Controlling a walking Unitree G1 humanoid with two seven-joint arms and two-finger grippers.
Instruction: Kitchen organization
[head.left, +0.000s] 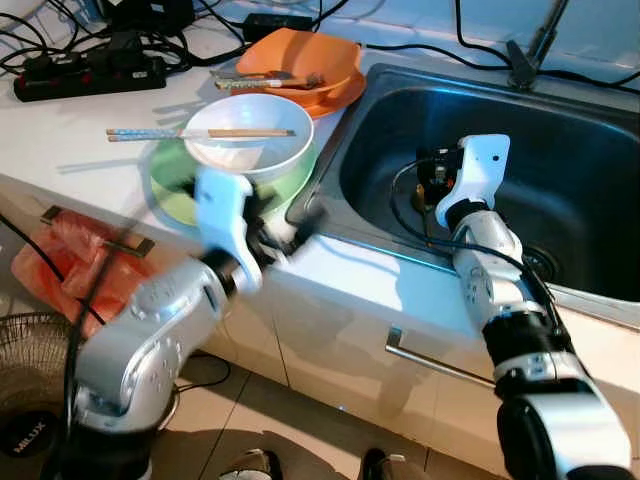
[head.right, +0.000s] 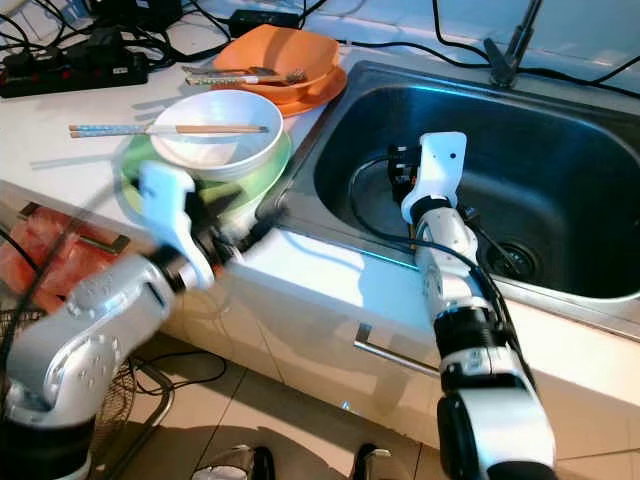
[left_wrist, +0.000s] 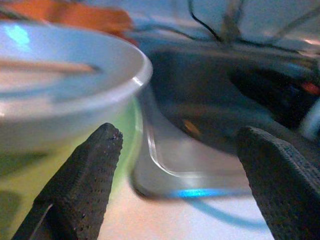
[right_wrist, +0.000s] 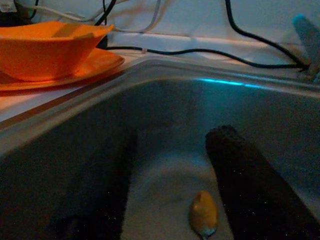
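A white bowl (head.left: 250, 145) sits on a green plate (head.left: 172, 188) on the counter, with a pair of chopsticks (head.left: 200, 133) lying across its rim. My left gripper (head.left: 290, 225) is low at the counter's front edge, just right of the green plate, open with nothing between its fingers (left_wrist: 95, 165); the bowl (left_wrist: 60, 95) is close beside one finger. My right gripper (head.left: 430, 172) hangs inside the steel sink (head.left: 580, 130), open. A small yellow-brown spoon (right_wrist: 203, 212) lies on the sink floor between its dark fingers (right_wrist: 240, 170).
An orange bowl (head.left: 300, 55) holding utensils rests on an orange plate (head.left: 338, 95) behind the white bowl. A power strip (head.left: 90, 72) and cables lie at the back left, a faucet (head.left: 530, 45) behind the sink. Below are a drawer handle (head.left: 440, 365), a red bag (head.left: 65, 265) and a fan (head.left: 25, 375).
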